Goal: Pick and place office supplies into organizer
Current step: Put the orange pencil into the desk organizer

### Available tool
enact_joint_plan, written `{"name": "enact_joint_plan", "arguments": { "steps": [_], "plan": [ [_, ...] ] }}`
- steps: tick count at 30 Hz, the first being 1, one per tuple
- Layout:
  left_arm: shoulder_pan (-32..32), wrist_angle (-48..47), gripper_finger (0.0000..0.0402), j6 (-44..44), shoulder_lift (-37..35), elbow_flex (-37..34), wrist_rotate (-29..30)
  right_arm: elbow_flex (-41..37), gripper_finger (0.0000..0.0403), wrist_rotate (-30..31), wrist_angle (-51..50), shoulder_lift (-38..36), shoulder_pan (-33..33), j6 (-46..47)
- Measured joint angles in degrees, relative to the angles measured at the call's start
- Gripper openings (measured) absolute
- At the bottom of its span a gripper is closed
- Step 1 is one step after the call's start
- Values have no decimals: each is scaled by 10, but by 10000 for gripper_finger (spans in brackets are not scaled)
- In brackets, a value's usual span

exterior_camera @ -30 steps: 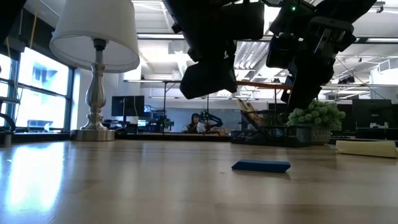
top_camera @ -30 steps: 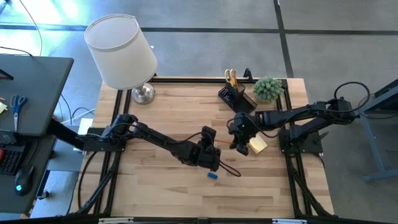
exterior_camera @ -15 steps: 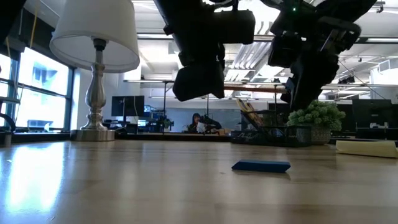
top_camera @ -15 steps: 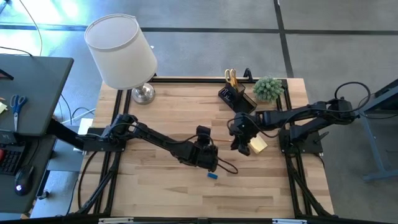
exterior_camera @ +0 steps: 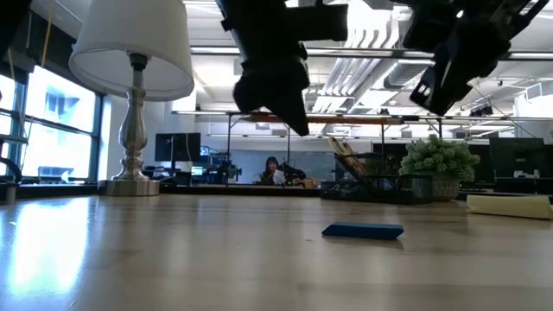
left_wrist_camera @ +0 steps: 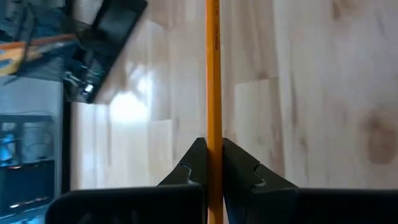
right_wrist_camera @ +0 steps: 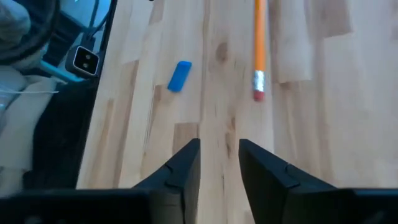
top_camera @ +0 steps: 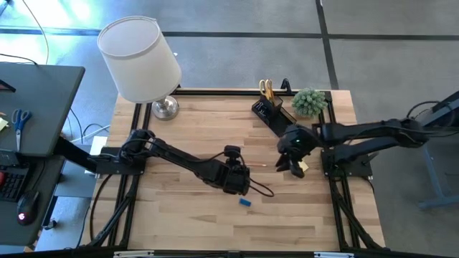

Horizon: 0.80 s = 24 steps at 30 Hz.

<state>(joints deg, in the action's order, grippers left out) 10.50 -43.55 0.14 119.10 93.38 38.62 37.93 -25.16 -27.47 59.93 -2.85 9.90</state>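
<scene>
With scissors already sitting in the organizer, the left gripper is clenching a pencil, while the right gripper, jaws parted and empty, is hovering near the organizer, eraser and pad still lying on the table.

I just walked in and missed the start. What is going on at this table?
The left gripper is shut on an orange pencil above the middle of the wooden table. The right gripper, open and holding nothing, hangs over the yellow sticky-note pad. A blue eraser lies on the table; the black organizer already holds yellow-handled scissors.

Left tool clamped mid-table; right tool parted, raised.
</scene>
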Motion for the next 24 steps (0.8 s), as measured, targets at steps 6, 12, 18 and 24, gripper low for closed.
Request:
{"name": "enact_joint_plan", "arguments": {
  "steps": [6,12,18,24],
  "plan": [
    [-5,67,1,13,-40,-42,-55,0,101,65,-29,-95,0,-21],
    [-33,234,1,32,-92,-125,-178,0,101,114,28,-166,0,-78],
    [-60,442,1,31,-129,-220,-292,0,101,97,99,-195,0,-116],
    [-86,679,1,-7,-159,-338,-391,-2,101,70,188,-181,14,-159]
  ]
}}
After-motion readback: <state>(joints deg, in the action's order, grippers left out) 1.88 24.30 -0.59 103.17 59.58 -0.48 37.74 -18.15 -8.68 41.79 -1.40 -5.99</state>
